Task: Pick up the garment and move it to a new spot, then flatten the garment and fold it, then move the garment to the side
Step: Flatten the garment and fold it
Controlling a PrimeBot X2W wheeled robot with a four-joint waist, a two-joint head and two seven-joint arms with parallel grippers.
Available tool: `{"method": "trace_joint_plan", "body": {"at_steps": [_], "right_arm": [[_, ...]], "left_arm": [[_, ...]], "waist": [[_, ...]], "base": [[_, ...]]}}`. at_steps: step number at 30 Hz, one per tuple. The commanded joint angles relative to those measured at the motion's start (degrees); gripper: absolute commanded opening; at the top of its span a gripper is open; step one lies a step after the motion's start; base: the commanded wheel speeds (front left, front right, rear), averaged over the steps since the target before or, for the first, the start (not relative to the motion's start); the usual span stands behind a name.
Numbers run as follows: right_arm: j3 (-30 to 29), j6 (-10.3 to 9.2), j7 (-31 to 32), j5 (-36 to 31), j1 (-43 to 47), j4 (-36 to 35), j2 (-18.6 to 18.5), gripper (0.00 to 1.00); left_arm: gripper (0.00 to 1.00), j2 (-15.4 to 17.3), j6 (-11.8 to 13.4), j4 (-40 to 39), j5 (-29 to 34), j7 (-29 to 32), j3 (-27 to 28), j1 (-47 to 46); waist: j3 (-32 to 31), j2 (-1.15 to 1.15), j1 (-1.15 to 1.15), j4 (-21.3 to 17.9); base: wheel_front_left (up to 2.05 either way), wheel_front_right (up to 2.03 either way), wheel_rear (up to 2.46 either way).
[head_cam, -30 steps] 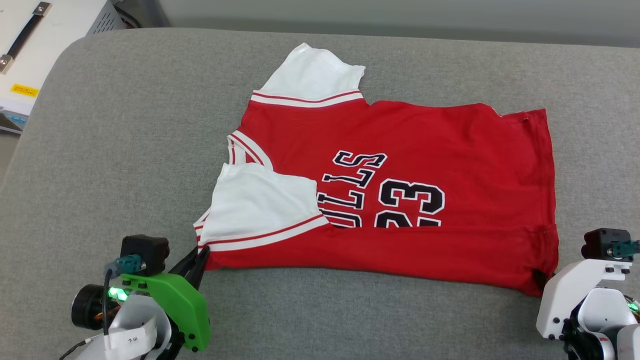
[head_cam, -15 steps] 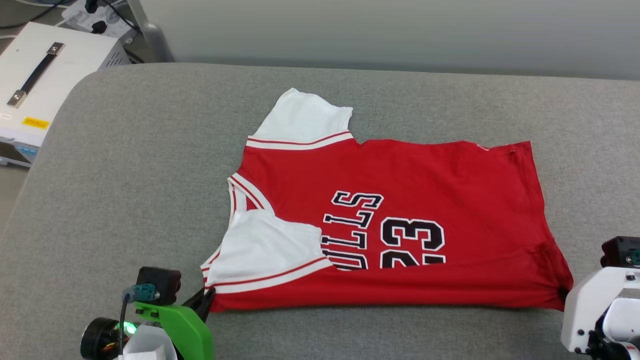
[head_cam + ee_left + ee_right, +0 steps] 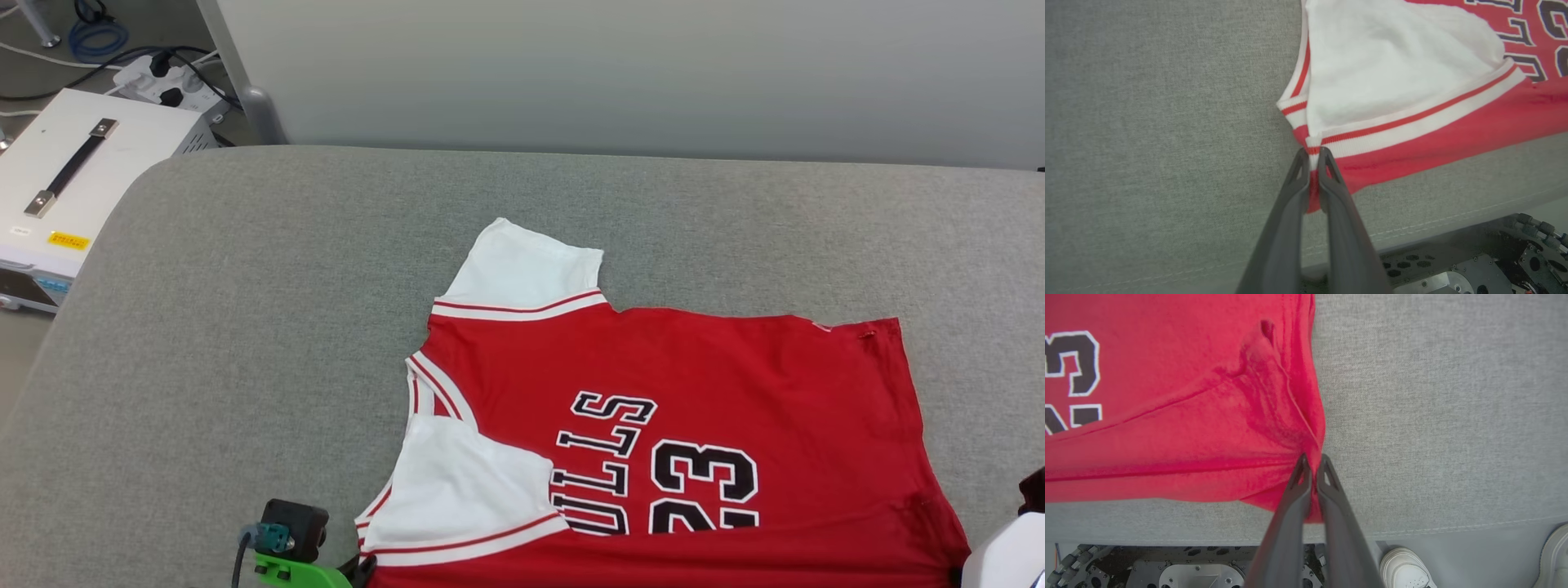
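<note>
— Since the grey fabric-covered tabletop (image 3: 204,327) is so broad, why does the basketball jersey (image 3: 694,367) lie hard against its near edge?

— For reach, I'd judge: both arms come in over that edge. The jersey lies flat, print up, with its collar toward the left edge and its hem toward the right. The near white sleeve (image 3: 465,482) is folded in over the lettering.

— And the grips?

— One at each near corner. The left pincer (image 3: 1312,153) is clamped on the striped trim (image 3: 1412,118) under that sleeve. The right pincer (image 3: 1312,459) is clamped on the near hem corner, where the red cloth bunches into creases. Held at both ends, the near edge should travel as one straight line, for a drag or a fold toward the far edge, I'd guess.

— Does the head view confirm that?

— Hardly. It gives the layout: the far sleeve (image 3: 526,269) and a white case (image 3: 73,163) with a black handle off the far left corner. The grips fall at its bottom margin, by the green wrist cover (image 3: 298,572), too cropped to read. The wrist views show cloth pinched between the fingers, the robot's base (image 3: 1188,571) under the edge and a person's white shoe (image 3: 1404,567) on the floor.
</note>
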Motion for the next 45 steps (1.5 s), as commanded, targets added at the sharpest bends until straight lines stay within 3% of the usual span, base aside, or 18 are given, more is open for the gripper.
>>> {"method": "trace_joint_plan", "body": {"at_steps": [1,2,3,4,5,6,15,25,28,35,45], "right_arm": [[-0.54,-0.11,-0.68,0.17,0.77,0.53,-0.02,0.00],[-0.60,-0.11,-1.32,0.15,0.82,1.15,0.26,0.00],[-0.95,-0.11,-1.96,0.17,0.71,1.71,0.59,0.00],[-1.35,-0.11,-3.00,0.00,0.44,2.37,0.93,0.03],[-1.21,-0.11,-3.88,-0.32,0.30,2.82,0.96,0.62],[-0.97,-0.11,-4.76,-0.71,0.21,3.38,0.90,1.00],[0.80,-0.11,-15.16,-1.11,-3.27,3.07,-1.34,1.00],[5.97,-0.11,-34.60,-0.79,-4.41,-1.98,-2.65,1.00],[7.57,-0.11,-40.05,-2.15,-4.07,-2.93,-2.58,1.00],[9.30,-0.11,-49.89,-3.56,-3.31,-3.06,0.62,1.00],[11.05,-0.11,-52.66,-5.11,-4.88,-3.05,2.17,1.00]], "left_arm": [[0.00,-0.05,-0.25,1.00,-0.24,-0.50,0.20,0.50],[0.00,-0.41,-0.38,1.54,-0.14,-0.96,0.12,0.32],[0.09,-0.71,-0.45,1.99,-0.14,-1.35,0.13,0.20],[0.51,-0.97,-0.55,2.55,-0.07,-1.72,0.07,0.07],[1.00,-1.11,-0.65,2.99,0.03,-1.94,-0.03,-0.02],[1.00,-1.26,-0.69,3.48,0.22,-2.30,-0.09,-0.19],[1.00,-2.68,-1.32,3.38,2.74,-12.75,2.99,-4.03],[1.00,-5.27,-1.80,1.12,5.69,-27.10,6.75,-5.79],[1.00,-6.95,-2.70,-0.17,5.18,-28.66,9.36,-4.87],[1.00,-9.96,-4.80,-1.71,10.56,-29.05,15.40,-1.74],[1.00,-12.84,-9.84,-0.74,15.21,-29.07,19.88,-3.31]], "waist": [[0.01,0.00,0.00,-0.06],[-0.02,0.00,0.00,-0.12],[-0.07,0.00,0.00,-0.18],[-0.16,0.00,0.00,-0.23],[-0.24,0.00,0.00,-0.26],[-0.31,0.00,0.00,-0.30],[-1.39,0.00,0.00,-0.53],[-2.69,0.00,0.00,-0.52],[-2.58,0.00,0.00,-0.78],[-2.05,0.00,0.00,-1.22],[1.92,0.00,0.00,-3.62]], "base": [[0.00,0.00,0.00],[0.00,0.00,0.00],[0.00,0.00,0.00],[0.00,0.00,0.00],[0.00,0.00,0.00],[0.00,0.00,0.00],[0.00,0.00,0.00],[0.00,0.00,0.00],[0.00,0.00,0.00],[0.00,0.00,0.00],[0.00,0.00,0.00]]}}
